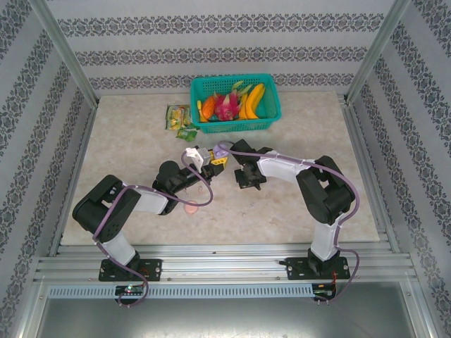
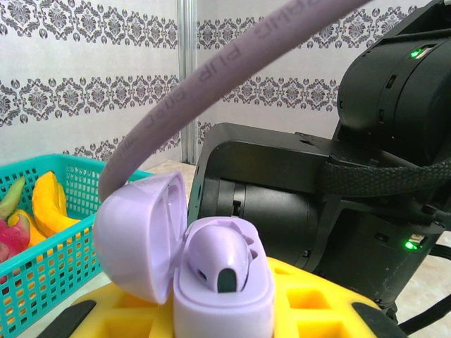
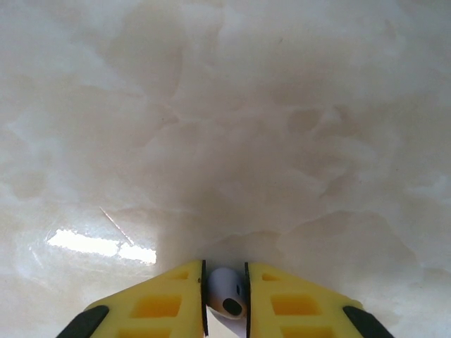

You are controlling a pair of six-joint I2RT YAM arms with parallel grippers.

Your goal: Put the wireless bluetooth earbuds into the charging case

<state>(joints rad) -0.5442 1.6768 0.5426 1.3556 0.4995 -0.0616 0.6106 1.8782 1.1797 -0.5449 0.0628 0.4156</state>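
The lilac charging case (image 2: 224, 299) stands upright with its lid (image 2: 137, 236) swung open to the left, and my left gripper (image 2: 225, 317) is shut on its base between yellow fingers. One pale lilac earbud (image 2: 220, 257) sits in a socket of the case. In the top view the case (image 1: 222, 149) is held above the table's middle by the left gripper (image 1: 210, 156). Just right of it, my right gripper (image 1: 248, 177) points down at the table. It is shut on a second pale lilac earbud (image 3: 225, 290), pinched between its yellow fingers (image 3: 162, 299) close above the marble surface.
A teal basket (image 1: 271, 116) of toy fruit stands at the back, with green snack packets (image 1: 178, 117) to its left. A round pink case (image 1: 190, 207) lies on the table near the left arm. The right arm's black wrist (image 2: 282, 211) looms close behind the held case.
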